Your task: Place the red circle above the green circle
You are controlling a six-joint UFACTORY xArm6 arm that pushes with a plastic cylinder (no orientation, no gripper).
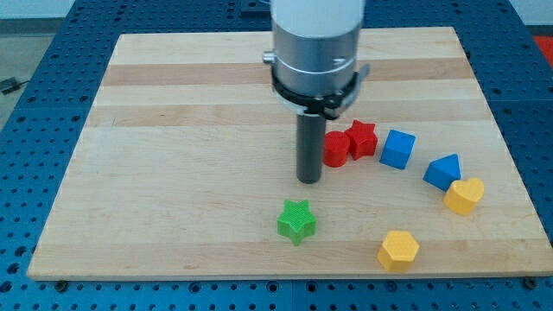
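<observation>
The red circle (336,149) lies right of the board's centre, touching the red star (361,138) on its right. My tip (309,180) rests on the board just left of the red circle and slightly below it, close to or touching it. The green star (296,221) lies a short way below my tip. No green circle shows in the view; the arm's grey body (315,43) hides part of the board at the view's top.
A blue cube (397,149) sits right of the red star. A blue triangular block (443,171) and a yellow heart (464,195) lie near the right edge. A yellow hexagon (398,250) lies near the bottom edge. The wooden board (173,173) rests on a blue perforated table.
</observation>
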